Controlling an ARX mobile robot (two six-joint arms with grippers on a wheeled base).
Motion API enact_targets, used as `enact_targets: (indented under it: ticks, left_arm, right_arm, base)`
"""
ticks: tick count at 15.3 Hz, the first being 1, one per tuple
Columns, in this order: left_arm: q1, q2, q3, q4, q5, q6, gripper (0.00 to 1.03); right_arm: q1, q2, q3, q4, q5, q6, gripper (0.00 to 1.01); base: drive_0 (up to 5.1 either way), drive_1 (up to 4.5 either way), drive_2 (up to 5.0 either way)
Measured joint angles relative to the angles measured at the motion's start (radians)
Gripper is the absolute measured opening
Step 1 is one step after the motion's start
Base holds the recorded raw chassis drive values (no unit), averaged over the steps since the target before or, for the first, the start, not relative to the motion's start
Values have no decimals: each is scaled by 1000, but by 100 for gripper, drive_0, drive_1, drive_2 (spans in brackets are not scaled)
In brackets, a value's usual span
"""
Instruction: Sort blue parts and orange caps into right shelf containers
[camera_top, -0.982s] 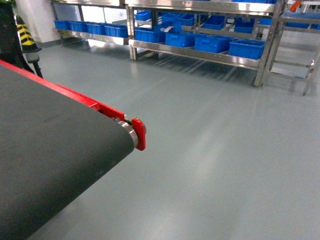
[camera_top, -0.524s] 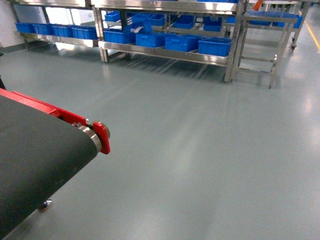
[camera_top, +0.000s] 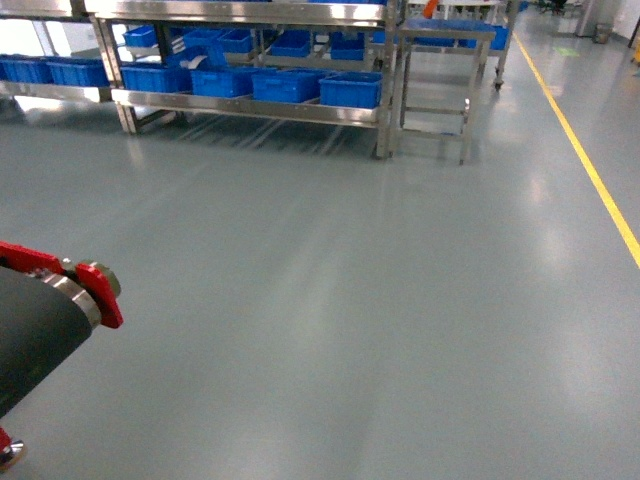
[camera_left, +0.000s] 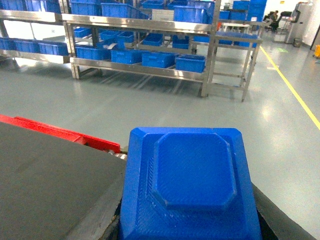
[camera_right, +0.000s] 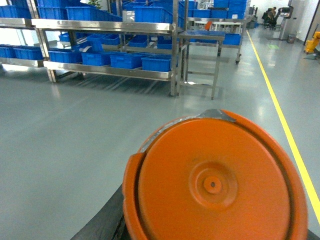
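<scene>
From the head camera, the conveyor (camera_top: 40, 320) end sits at eight o'clock, its roller (camera_top: 78, 298) facing the open floor (camera_top: 330, 300). The long rack (camera_top: 250, 60) stands far off at eleven o'clock, crates (camera_top: 350, 90) lined along its lower shelf, more behind them. A small stand (camera_top: 440, 70) is just right of the rack at one, and a floor line (camera_top: 590, 170) runs back at two o'clock. In the left wrist view a part (camera_left: 192, 187) fills six o'clock, the belt (camera_left: 50, 185) left of it. In the right wrist view a cap (camera_right: 215, 185) fills six o'clock (rack beyond at eleven).
</scene>
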Motion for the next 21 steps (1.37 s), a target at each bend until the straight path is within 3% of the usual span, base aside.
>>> enact_targets:
  ticks: [11, 21]
  left_arm:
    - [0, 0, 0, 0, 0, 0, 42]
    - [0, 0, 0, 1, 1, 0, 42]
  right_arm:
    - [0, 0, 0, 0, 0, 0, 43]
    - [0, 0, 0, 0, 0, 0, 43]
  base:
    - [-162, -162, -162]
    - [-5, 414, -424]
